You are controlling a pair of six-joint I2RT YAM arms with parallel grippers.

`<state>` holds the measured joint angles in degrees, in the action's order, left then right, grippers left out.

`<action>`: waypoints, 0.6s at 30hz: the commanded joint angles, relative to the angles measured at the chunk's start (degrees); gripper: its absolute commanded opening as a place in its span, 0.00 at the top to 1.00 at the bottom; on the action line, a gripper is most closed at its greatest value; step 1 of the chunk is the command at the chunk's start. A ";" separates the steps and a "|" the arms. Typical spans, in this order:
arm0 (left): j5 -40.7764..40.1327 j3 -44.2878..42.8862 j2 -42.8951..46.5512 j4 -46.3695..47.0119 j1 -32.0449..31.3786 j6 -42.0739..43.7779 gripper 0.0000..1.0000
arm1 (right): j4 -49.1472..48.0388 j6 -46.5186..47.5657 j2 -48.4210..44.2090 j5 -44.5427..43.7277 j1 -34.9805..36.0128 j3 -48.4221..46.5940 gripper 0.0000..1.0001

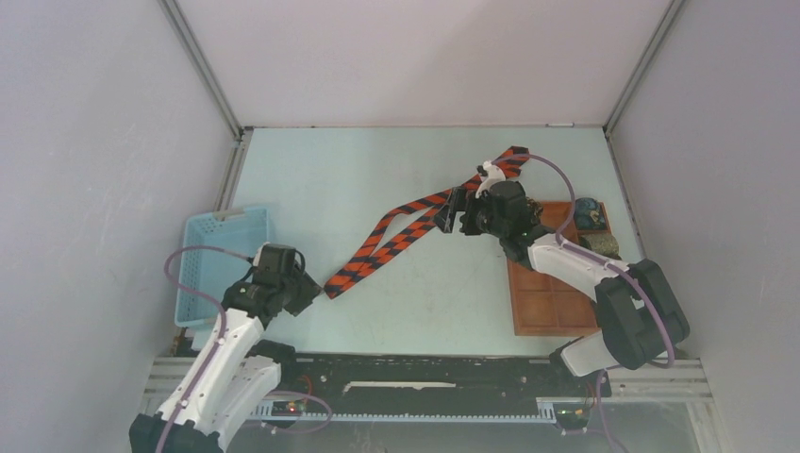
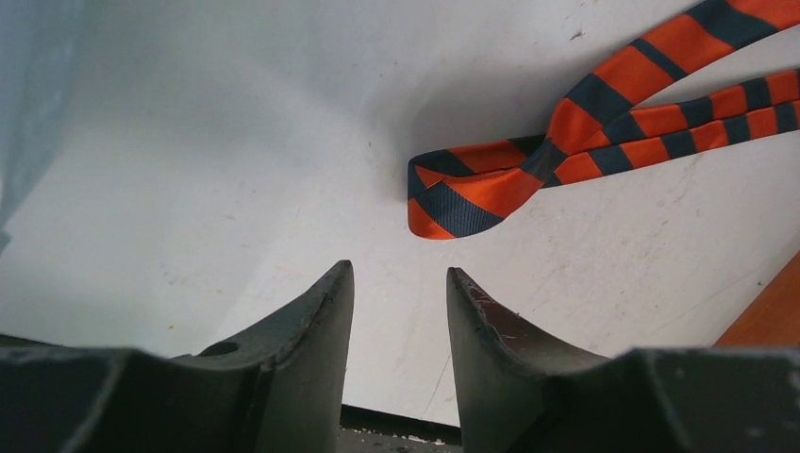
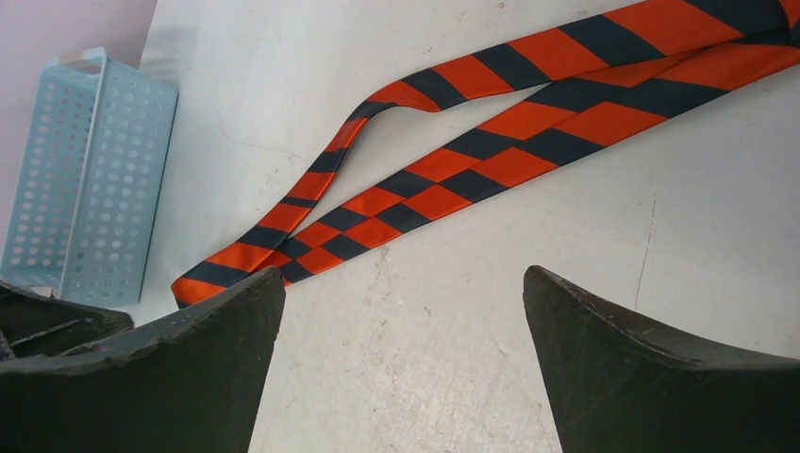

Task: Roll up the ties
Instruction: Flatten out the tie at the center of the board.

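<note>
One long tie [image 1: 406,231] with red-orange and black diagonal stripes lies doubled over on the table, running from near the left arm up to the far right. In the left wrist view its folded end [image 2: 453,193] lies just ahead of my left gripper [image 2: 398,274], whose jaws stand partly apart with only bare table between them. My right gripper [image 3: 404,276] hovers wide open beside the tie's middle stretch [image 3: 472,160], holding nothing. From above, the left gripper [image 1: 316,291] sits at the tie's near end and the right gripper [image 1: 451,215] over its middle. A dark blue rolled tie [image 1: 590,212] and an olive rolled tie [image 1: 602,243] sit in the tray.
A light blue plastic basket [image 1: 222,255] stands at the left, close behind the left arm, and shows in the right wrist view as the basket [image 3: 85,179]. A brown compartmented tray [image 1: 552,302] lies at the right under the right arm. White walls close in the table.
</note>
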<state>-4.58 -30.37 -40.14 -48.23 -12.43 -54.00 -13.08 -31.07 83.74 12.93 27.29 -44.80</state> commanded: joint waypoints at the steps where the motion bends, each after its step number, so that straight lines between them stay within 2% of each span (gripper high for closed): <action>1: 2.23 1.34 -2.48 7.65 -1.13 -0.49 0.52 | -2.94 -0.40 0.39 1.04 -0.15 -0.38 0.00; 18: 4.14 3.84 -15.82 19.50 -2.07 -0.32 0.53 | -3.62 -0.83 1.08 2.63 -0.88 -0.38 0.00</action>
<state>-0.86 -27.75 -54.04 -32.88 -14.09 -54.02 -14.28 -31.38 84.42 14.85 26.79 -44.80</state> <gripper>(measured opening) 0.474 0.997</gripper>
